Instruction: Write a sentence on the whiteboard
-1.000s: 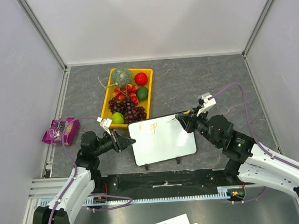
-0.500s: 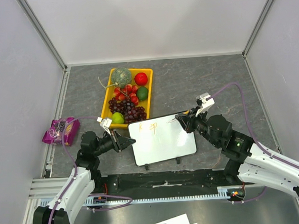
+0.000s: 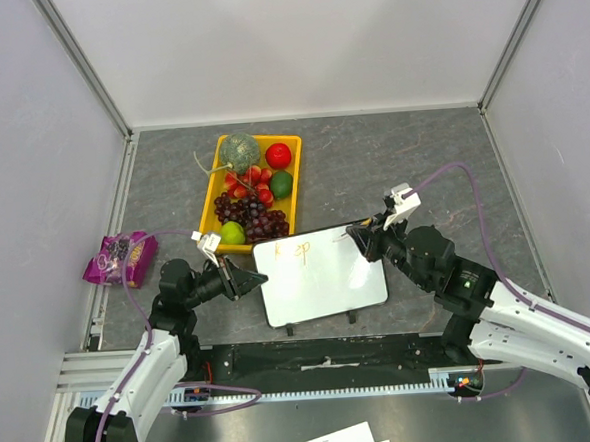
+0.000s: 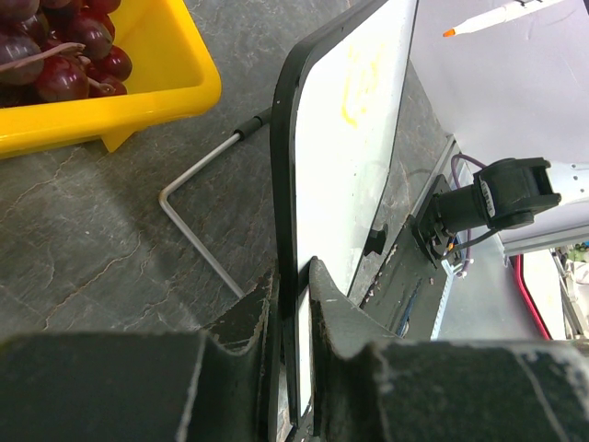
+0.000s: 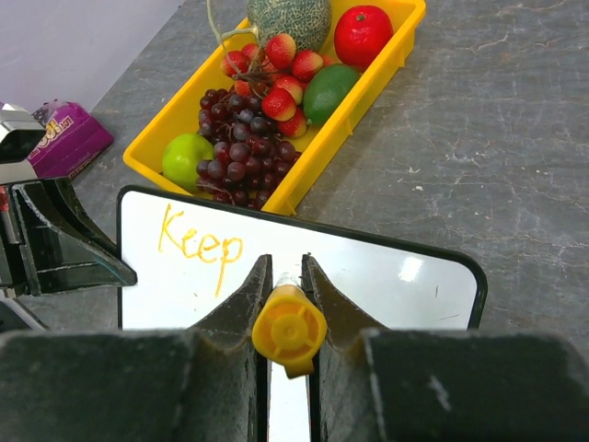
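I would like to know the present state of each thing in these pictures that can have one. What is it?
whiteboard, propped up tilted
sentence, unfinished, only "Keep" written
left gripper, shut on the whiteboard's edge
right gripper, shut on the marker
marker, uncapped, tip seems off the board
yellow tray, full of fruit

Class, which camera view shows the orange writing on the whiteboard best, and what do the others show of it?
The right wrist view: the writing faces the camera and reads "Keep". From the top it is small orange marks, unreadable. The left wrist sees the whiteboard nearly edge-on, so only a yellowish smear.
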Robot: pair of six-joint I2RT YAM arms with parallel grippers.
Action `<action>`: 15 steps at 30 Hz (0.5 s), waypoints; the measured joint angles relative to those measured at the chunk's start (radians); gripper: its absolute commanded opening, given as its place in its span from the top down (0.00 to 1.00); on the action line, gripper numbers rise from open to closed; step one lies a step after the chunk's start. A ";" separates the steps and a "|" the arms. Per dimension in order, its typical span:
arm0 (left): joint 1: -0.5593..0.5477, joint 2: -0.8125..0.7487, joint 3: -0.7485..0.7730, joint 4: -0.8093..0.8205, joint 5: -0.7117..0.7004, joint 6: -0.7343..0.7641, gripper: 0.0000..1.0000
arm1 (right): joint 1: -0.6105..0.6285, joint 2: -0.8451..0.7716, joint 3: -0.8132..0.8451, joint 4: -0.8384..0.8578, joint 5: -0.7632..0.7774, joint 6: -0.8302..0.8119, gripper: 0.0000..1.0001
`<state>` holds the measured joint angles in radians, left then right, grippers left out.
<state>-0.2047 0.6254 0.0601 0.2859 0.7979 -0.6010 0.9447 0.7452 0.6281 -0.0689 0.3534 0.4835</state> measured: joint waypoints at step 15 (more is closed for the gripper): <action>0.000 -0.005 0.000 -0.001 -0.001 0.000 0.98 | 0.000 0.138 0.001 0.063 0.000 -0.016 1.00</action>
<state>-0.2047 0.6209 0.0601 0.2852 0.7967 -0.6010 0.9447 0.8829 0.6289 -0.0055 0.3534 0.4671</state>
